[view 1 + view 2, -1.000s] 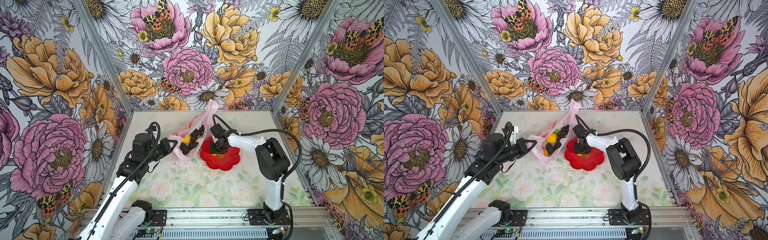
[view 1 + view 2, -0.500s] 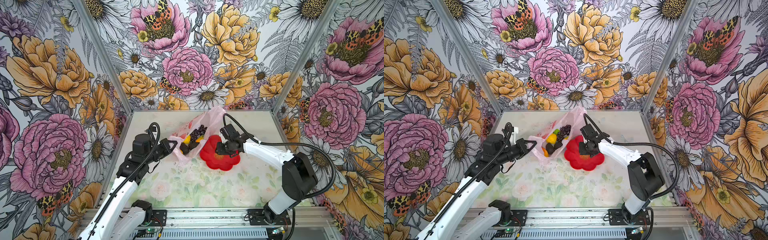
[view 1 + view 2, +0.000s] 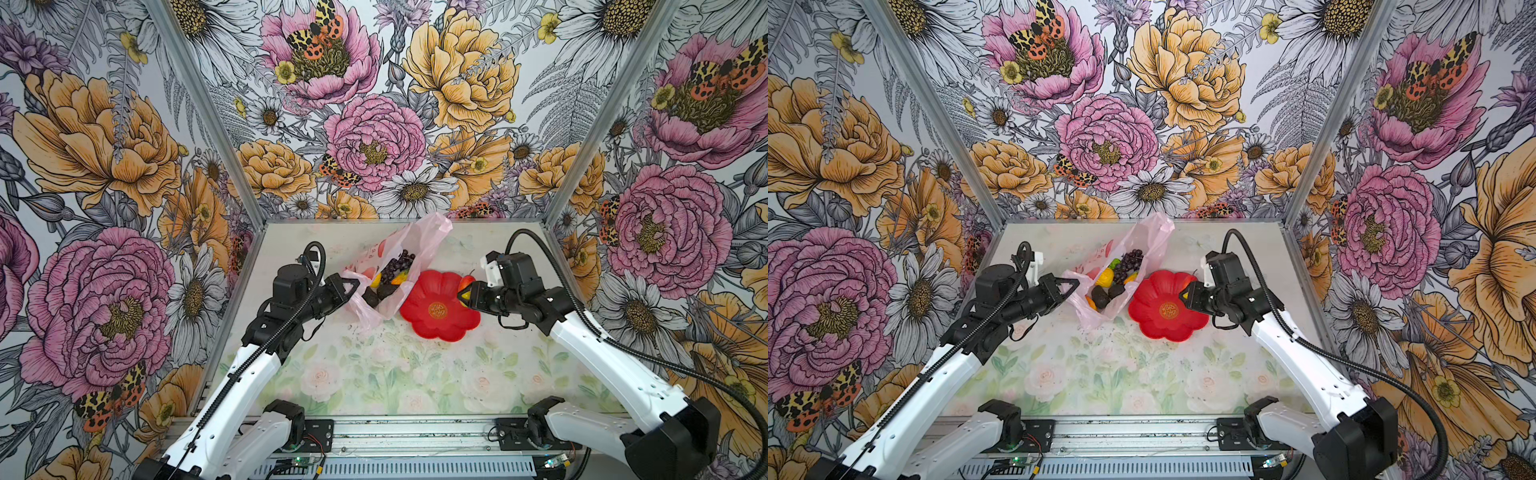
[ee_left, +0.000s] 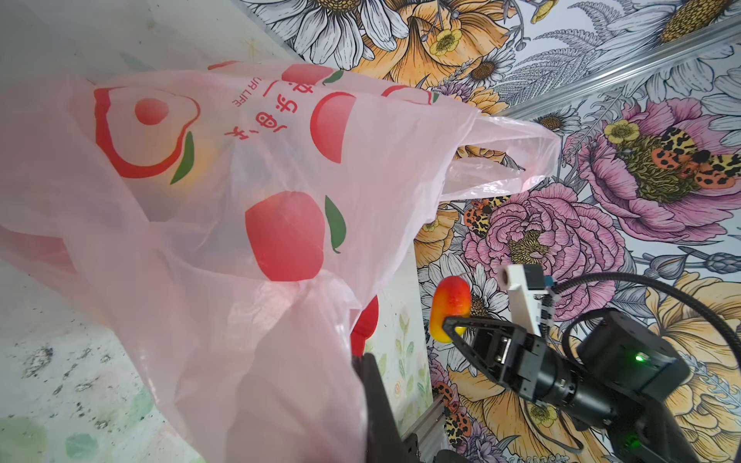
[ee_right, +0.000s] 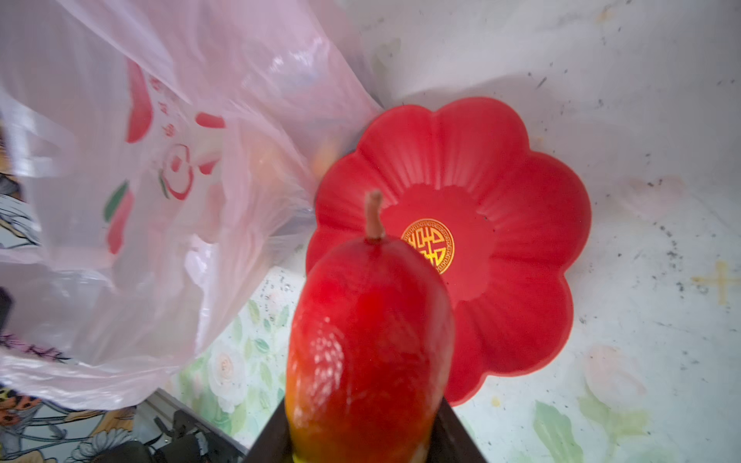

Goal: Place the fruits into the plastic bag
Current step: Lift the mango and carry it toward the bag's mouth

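Overhead, in both top views, the left gripper (image 3: 350, 286) is clenched on the left rim of the plastic bag (image 3: 419, 239), which lies on the table (image 3: 374, 374) with its mouth gaping upward. Inside it sit the purple grapes (image 3: 395, 265), a yellow fruit (image 3: 376, 280) and two dark avocados (image 3: 384, 291); in a top view a green lime (image 3: 1115, 263) shows beside the grapes. The red flower-shaped plate (image 3: 440, 328) lies just right of the bag, touching its plastic. The right gripper (image 3: 465, 294) hangs over the plate's right edge, jaws grasping a red-and-yellow fruit (image 3: 466, 282) well apart from the bag's mouth. From the left wrist, the bag (image 4: 240, 200) fills most of the picture, its pink film with red fruit prints draped over one of the left gripper's dark fingers (image 4: 377, 405). Beyond it the right gripper (image 4: 455, 325) pinches the fruit (image 4: 450, 304) at its yellow end, red end upward, and a sliver of the plate (image 4: 365, 324) peeks past the film. From the right wrist, the fruit (image 5: 369, 340) stands close between the two jaws, stem pointing away. The plate (image 5: 521, 248) lies below it and the bag (image 5: 160, 180) is crumpled beside it.
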Controlling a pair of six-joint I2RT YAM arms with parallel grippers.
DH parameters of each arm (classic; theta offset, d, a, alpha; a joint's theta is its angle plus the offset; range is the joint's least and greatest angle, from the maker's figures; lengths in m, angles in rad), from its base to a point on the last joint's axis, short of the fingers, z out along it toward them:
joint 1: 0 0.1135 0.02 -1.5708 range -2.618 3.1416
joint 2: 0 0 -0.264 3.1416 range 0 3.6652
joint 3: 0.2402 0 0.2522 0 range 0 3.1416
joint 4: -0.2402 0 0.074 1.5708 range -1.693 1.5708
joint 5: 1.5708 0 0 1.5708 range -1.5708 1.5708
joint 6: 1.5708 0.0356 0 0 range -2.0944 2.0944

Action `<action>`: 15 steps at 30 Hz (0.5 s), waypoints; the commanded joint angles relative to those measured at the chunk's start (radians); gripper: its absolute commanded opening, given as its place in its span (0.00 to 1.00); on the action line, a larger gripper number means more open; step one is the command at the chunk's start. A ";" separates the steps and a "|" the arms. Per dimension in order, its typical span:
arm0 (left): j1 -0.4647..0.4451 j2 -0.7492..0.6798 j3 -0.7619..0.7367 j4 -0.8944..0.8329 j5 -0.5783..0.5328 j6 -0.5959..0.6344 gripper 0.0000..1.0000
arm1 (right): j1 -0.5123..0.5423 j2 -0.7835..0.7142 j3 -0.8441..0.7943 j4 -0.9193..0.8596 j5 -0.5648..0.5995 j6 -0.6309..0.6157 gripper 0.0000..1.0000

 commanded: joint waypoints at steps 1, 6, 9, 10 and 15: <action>-0.012 0.008 -0.002 0.048 -0.008 -0.002 0.00 | -0.010 -0.002 0.107 0.006 -0.112 0.065 0.34; -0.019 0.008 -0.012 0.059 -0.007 -0.005 0.00 | -0.009 0.078 0.295 0.009 -0.222 0.123 0.34; -0.019 0.003 -0.019 0.065 -0.007 -0.008 0.00 | -0.004 0.122 0.387 0.011 -0.245 0.149 0.34; -0.018 0.001 -0.022 0.067 -0.008 -0.009 0.00 | 0.000 0.136 0.418 0.012 -0.254 0.157 0.34; -0.019 -0.005 -0.026 0.070 -0.008 -0.010 0.00 | 0.027 0.205 0.534 0.035 -0.289 0.199 0.34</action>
